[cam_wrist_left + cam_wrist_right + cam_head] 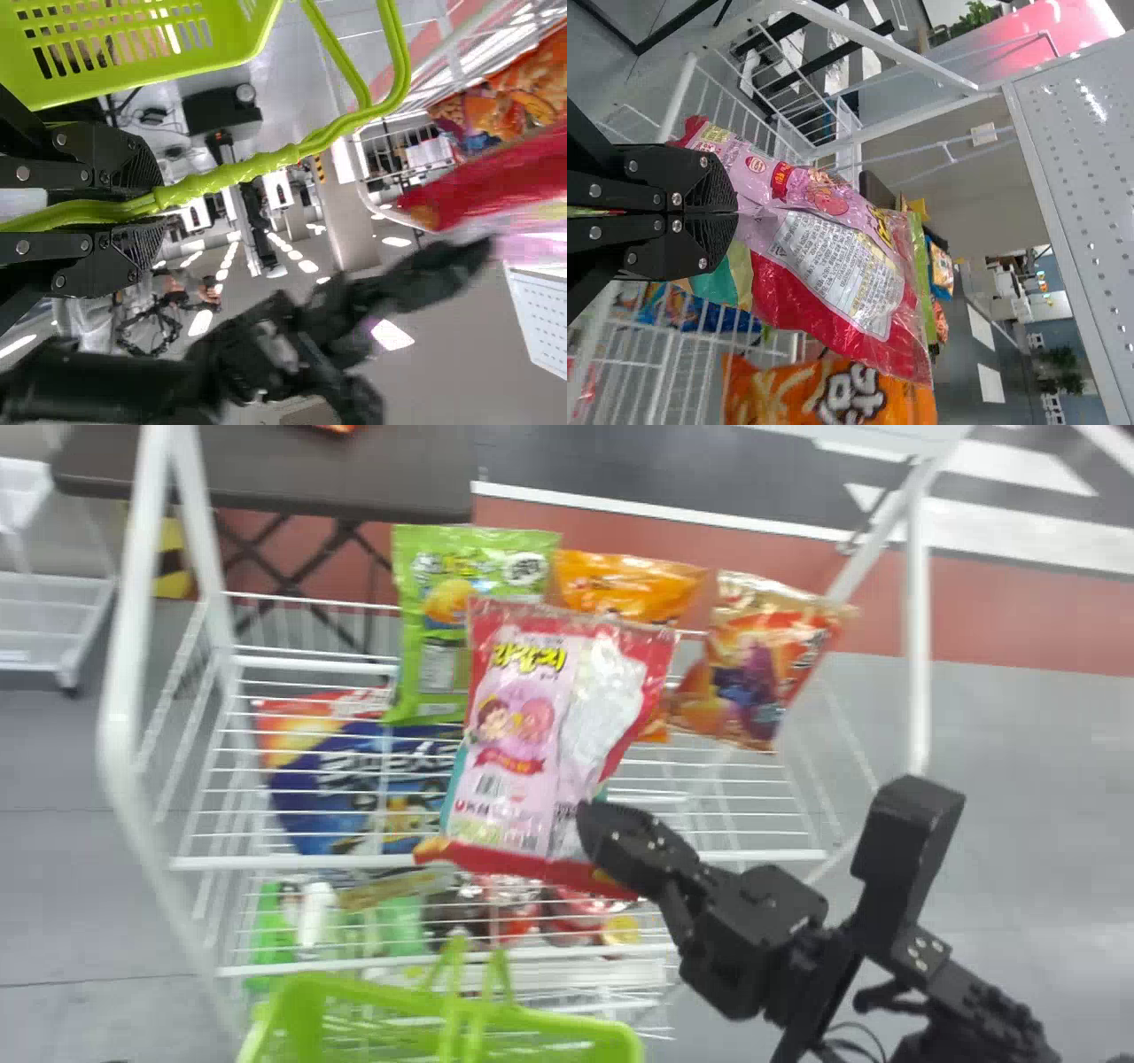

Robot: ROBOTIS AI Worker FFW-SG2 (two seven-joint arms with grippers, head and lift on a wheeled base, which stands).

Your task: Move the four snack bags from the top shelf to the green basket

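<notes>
- One pink snack bag (514, 779) is in the right gripper (594, 833), fingers closed on the bag's lower edge; it is upright, over the white wire rack (919, 646)
- Three more bags stand behind it at the back of the top shelf (266, 862): green bag (421, 615), orange bag (620, 580), red-orange bag (753, 664)
- In the head view the pink bag overlaps the green and orange ones; the red-orange one is off to its right
- Left gripper (158, 206) is closed on the green handles of the green basket (151, 66)
- Basket is on the robot's side of the rack, low, at the bottom of the head view
- Blue bag (328, 788) lies flat, probably under the top shelf wires, hard to tell which level
- More packages (505, 912) sit lower in the rack, too cluttered to count
</notes>
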